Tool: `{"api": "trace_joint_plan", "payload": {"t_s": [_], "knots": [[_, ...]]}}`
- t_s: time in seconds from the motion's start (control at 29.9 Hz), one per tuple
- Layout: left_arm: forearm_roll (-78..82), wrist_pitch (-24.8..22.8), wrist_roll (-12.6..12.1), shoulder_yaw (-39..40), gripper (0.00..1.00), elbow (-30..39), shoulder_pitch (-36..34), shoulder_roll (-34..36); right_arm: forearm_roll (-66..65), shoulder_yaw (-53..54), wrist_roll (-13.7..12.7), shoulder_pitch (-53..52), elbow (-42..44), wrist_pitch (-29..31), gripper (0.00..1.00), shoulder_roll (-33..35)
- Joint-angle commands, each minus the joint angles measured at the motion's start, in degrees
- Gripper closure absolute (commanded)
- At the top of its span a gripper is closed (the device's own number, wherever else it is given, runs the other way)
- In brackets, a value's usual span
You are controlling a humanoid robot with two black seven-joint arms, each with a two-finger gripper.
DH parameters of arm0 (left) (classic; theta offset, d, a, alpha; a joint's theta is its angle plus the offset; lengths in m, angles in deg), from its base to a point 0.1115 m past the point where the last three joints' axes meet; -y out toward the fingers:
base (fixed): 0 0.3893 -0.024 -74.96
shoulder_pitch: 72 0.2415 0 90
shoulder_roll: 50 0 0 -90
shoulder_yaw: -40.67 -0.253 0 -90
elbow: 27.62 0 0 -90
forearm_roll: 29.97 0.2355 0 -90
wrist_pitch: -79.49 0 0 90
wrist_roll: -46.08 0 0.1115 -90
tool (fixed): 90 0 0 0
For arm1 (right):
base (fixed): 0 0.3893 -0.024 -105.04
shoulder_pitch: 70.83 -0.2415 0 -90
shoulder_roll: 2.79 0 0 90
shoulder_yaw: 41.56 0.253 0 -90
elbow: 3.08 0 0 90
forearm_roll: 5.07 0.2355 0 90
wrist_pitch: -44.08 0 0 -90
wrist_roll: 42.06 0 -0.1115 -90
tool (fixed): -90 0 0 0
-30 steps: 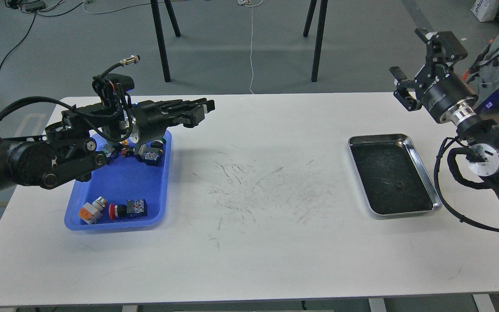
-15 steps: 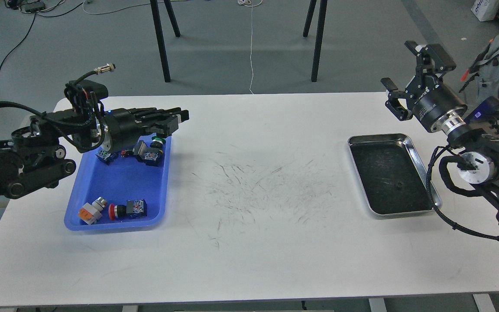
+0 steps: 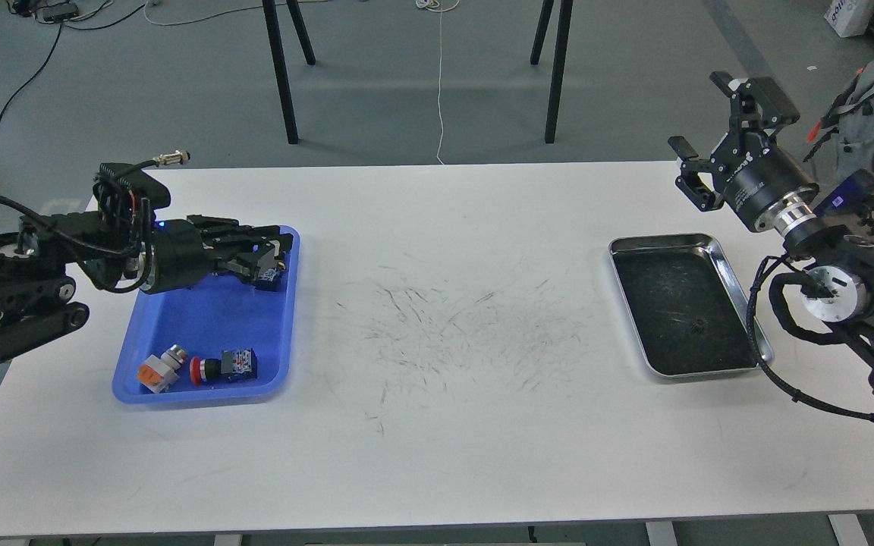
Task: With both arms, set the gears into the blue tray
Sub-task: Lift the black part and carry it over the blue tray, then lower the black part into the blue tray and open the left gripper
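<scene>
The blue tray (image 3: pixel 209 334) lies at the desk's (image 3: pixel 444 425) left, long axis running away from me. The left gripper (image 3: pixel 274 246) hides its far end, grip state indiscernible. The right gripper (image 3: pixel 702 163) hangs spread, empty. Nothing sits in the silver tray (image 3: pixel 740 284).

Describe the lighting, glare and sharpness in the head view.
Head view: even, soft light with faint shadows; the silver tray's rim gives bright glare while its inside reads dark; the blue tray is sharp, but the left gripper is dark against it, fingers hard to separate; the right gripper shows crisp, open.

Blue tray (image 3: pixel 209 334) table's left, silver tray (image 3: pixel 725 262) empty
</scene>
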Motion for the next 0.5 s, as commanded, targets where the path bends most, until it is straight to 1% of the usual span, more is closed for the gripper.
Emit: {"api": "trace_joint_plan", "payload": {"t_s": [0.0, 0.17, 0.33, 0.47], "knots": [[3.0, 0.0, 0.0, -0.6, 0.79, 0.0, 0.0, 0.7, 0.0, 0.2, 0.0, -0.1, 0.1, 0.0, 0.02, 0.0], [5.9, 0.0, 0.0, -2.9, 0.79, -0.2, 0.0, 1.0, 0.0, 0.3, 0.0, -0.3, 0.1, 0.0, 0.02, 0.0], [11.3, 0.1, 0.0, -4.4, 0.79, -2.9, 0.1, 0.9, 0.0, 0.8, 0.0, -0.5, 0.4, 0.0, 0.02, 0.0], [11.9, 0.1, 0.0, -6.4, 0.79, -4.2, 0.0, 0.8, 0.0, 1.1, 0.0, -0.6, 0.5, 0.0, 0.02, 0.1]]}}
